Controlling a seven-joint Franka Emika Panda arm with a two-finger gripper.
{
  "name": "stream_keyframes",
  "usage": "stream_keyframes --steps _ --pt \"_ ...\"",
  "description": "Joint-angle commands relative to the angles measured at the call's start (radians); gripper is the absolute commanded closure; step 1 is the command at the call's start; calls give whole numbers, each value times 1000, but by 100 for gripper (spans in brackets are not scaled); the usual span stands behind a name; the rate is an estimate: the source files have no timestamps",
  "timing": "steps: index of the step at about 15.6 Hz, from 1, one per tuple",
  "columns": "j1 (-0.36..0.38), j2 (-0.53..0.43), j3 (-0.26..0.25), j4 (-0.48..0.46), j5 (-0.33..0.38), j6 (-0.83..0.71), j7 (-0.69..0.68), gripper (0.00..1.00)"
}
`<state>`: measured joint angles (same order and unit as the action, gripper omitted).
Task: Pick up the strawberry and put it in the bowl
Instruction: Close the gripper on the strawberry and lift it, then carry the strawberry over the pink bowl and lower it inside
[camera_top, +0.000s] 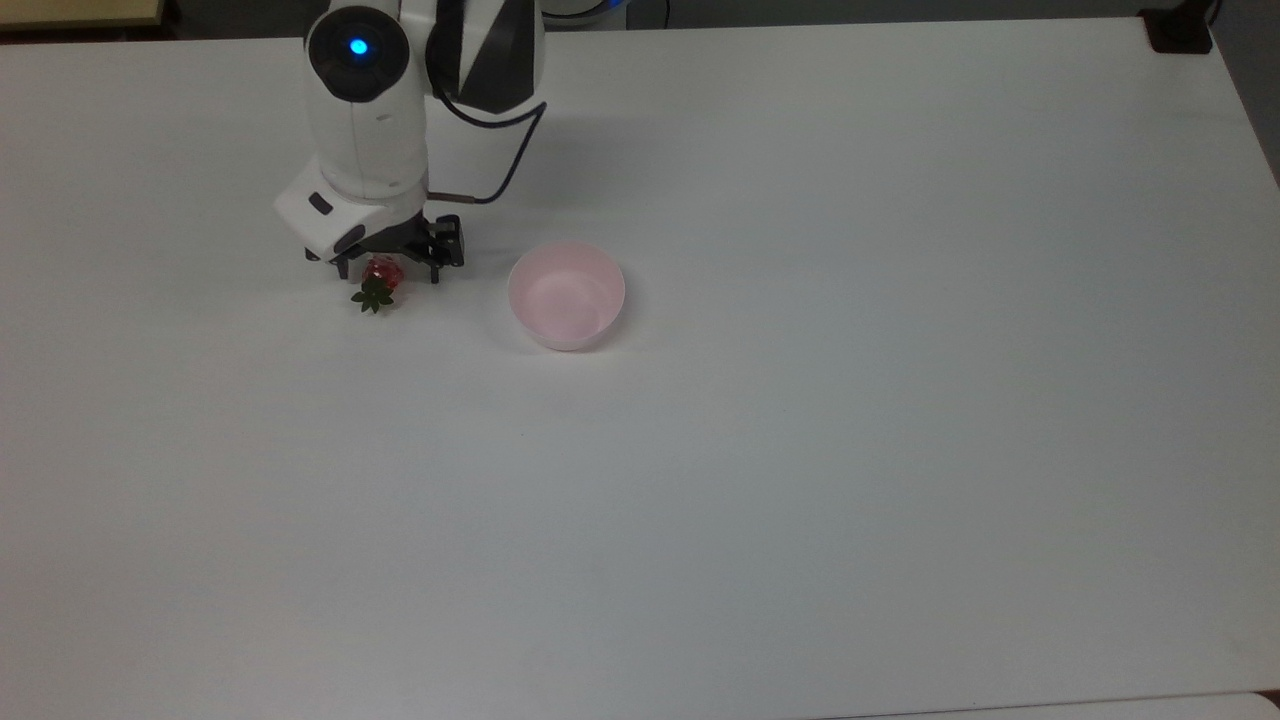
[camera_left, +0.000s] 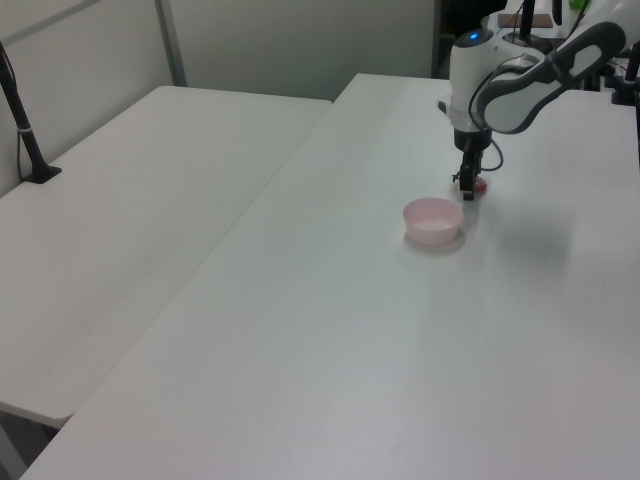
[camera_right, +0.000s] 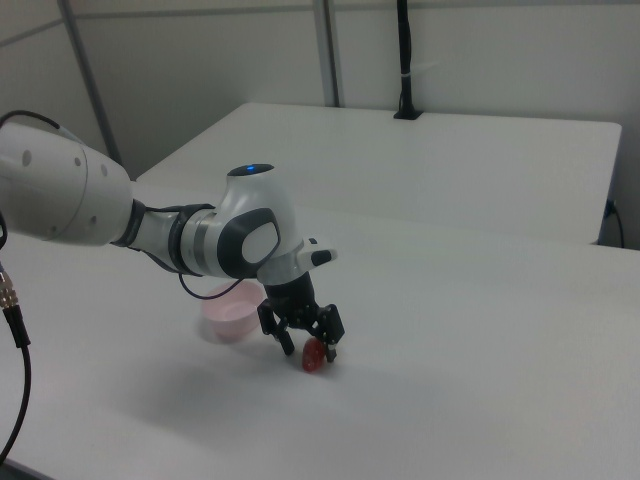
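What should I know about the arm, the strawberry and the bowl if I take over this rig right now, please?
Gripper: jaws open, lowered astride the strawberry, one on each side, not yet closed on it.
Strawberry: lying on the white table, green cap toward the top view's bottom edge; not lifted.
Bowl: upright and empty, to the top view's right of the strawberry, apart from it.
Done: approach and descent to the fruit.
Left: close the jaws, lift, carry to the top view's right over the bowl, release.
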<state>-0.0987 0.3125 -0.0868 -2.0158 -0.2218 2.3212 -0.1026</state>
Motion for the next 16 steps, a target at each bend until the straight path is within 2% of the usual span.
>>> stream_keyframes --steps 1,5,7,9,11,13,16 --pt "14 4 8 17 32 15 72 82" --pt "16 -26 25 19 33 4 110 83" --pt "14 -65 77 20 35 -29 129 83" --pt "17 -91 105 55 36 -113 141 83" --pt "22 -93 149 104 82 -176 158 82" --pt "36 -82 162 132 114 -181 178 82" --pt "86 -52 164 149 114 -177 246 82"
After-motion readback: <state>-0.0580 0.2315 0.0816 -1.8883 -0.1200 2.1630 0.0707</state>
